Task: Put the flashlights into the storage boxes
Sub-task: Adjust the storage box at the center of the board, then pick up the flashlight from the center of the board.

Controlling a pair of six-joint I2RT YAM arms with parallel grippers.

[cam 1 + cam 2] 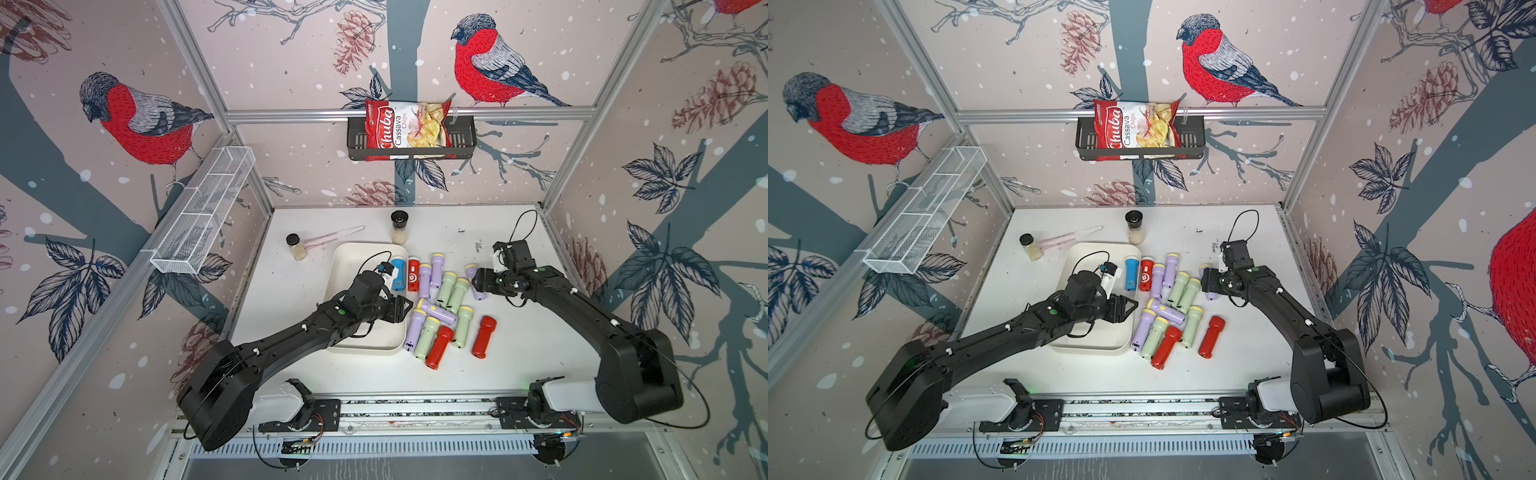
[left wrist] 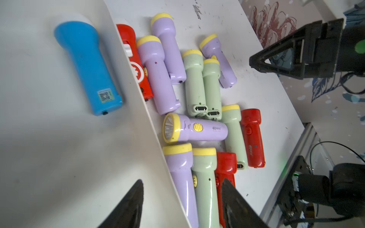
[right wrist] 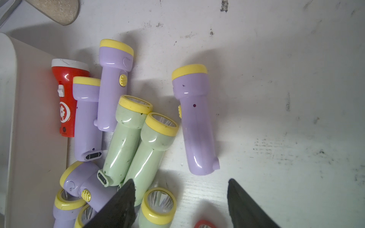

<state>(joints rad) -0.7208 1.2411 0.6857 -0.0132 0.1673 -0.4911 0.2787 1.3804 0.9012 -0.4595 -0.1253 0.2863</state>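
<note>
**Item 1. Storage box** (image 1: 343,270): cream tray at table centre-left. It held one blue flashlight (image 1: 397,274), lying along its 3 o'clock wall with the head toward 12.

**Item 2. Left gripper** (image 1: 405,309): it hung over the tray's 3 o'clock rim with jaws parted and nothing between them. Nearest stock was a lilac crosswise flashlight (image 2: 195,128) just at its 3 o'clock, long axis roughly 10 to 4.

**Item 3. Pile of flashlights** (image 1: 436,307): lilac, green and red, loose on the table. It touched the tray's outer wall and ran on toward 3 and 5 o'clock. Most barrels ran 12 to 6.

**Item 4. Lone lilac flashlight** (image 3: 195,122): it lay apart from the pile, on the 3 o'clock side. Yellow head near 12, tail near 6, slightly tilted.

**Item 5. Right gripper** (image 3: 180,180): jaws apart and empty, over Item 4. The jaws stood either side of the barrel's line, so closing would probably pinch across its width. The fingers were a few centimetres above the barrel. This arm was clearly the nearer to Item 4. The tray lay at its 9 o'clock, beyond the pile.
</note>
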